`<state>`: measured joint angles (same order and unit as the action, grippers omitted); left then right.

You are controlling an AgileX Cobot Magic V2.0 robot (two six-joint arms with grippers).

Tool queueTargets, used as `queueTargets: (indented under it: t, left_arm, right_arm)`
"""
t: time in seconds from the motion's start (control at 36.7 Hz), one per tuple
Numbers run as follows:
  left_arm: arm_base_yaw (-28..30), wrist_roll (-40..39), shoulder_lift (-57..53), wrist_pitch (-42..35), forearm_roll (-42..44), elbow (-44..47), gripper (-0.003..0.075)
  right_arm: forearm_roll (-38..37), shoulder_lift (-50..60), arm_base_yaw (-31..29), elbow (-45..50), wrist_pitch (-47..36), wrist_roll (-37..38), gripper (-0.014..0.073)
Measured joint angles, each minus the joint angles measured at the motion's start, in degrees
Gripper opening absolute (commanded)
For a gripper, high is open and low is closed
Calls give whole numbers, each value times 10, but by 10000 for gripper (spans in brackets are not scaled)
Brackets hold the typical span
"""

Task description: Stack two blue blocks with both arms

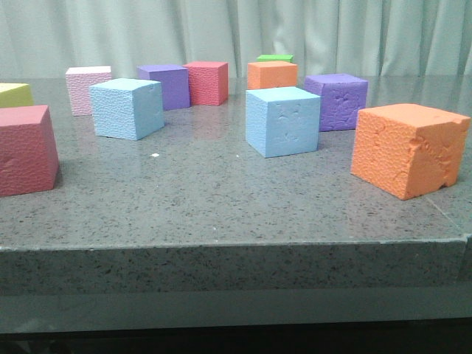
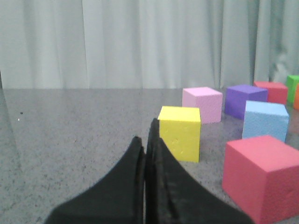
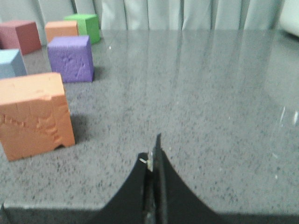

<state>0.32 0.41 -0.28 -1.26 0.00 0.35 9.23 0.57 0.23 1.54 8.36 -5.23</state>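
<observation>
Two light blue blocks rest apart on the grey table: one blue block [image 1: 127, 108] at mid-left and the other blue block [image 1: 282, 120] near the middle. The first also shows in the left wrist view as a blue block [image 2: 265, 120] behind a red cube. An edge of a blue block [image 3: 10, 64] shows in the right wrist view. My left gripper [image 2: 146, 135] is shut with nothing in it, low over the table near a yellow cube. My right gripper [image 3: 153, 151] is shut and empty near the table's front edge. Neither gripper appears in the front view.
Other cubes crowd the table: a big orange cube [image 1: 409, 148] front right, a dark red cube [image 1: 26, 148] front left, purple cubes [image 1: 338, 100] [image 1: 165, 85], a pink cube [image 1: 88, 89], a red cube [image 1: 206, 82], an orange cube [image 1: 272, 74], a green cube [image 1: 275, 57], a yellow cube [image 2: 180, 132].
</observation>
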Motion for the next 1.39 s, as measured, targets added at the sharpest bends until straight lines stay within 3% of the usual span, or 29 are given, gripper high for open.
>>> queueTargets:
  t: [0.22, 0.41, 0.65, 0.71, 0.82, 0.98, 1.06, 1.23, 1.31, 1.39]
  left_arm:
    - [0, 0, 0, -68, 0, 0, -20]
    - [0, 0, 0, -184, -4, 0, -20]
    - [0, 0, 0, -211, -4, -63, -20]
    - [0, 0, 0, -167, -4, -98, -20]
    - [0, 0, 4, -2, -4, -177, -20]
    - [0, 0, 116, 212, -4, -284, -20]
    - [0, 0, 197, 288, -4, -333, -20]
    - [0, 0, 282, 327, -4, -382, -20]
    - [0, 0, 285, 322, -4, -385, -20]
    - [0, 0, 285, 313, -4, -385, 20]
  right_arm:
    - [0, 0, 0, 0, -68, 0, -66]
    - [0, 0, 0, 0, -162, 8, -66]
    - [0, 0, 0, -95, -150, 8, -66]
    - [0, 0, 0, -129, -107, 8, -66]
    - [0, -7, 0, -215, 36, 8, -64]
    - [3, -128, 0, -340, 219, 8, -64]
    - [14, -198, 0, -380, 250, 8, -64]
    - [51, -258, 0, -404, 258, 8, -54]
    - [58, -260, 0, -404, 255, 8, 41]
    - [60, -260, 0, -404, 254, 8, 258]
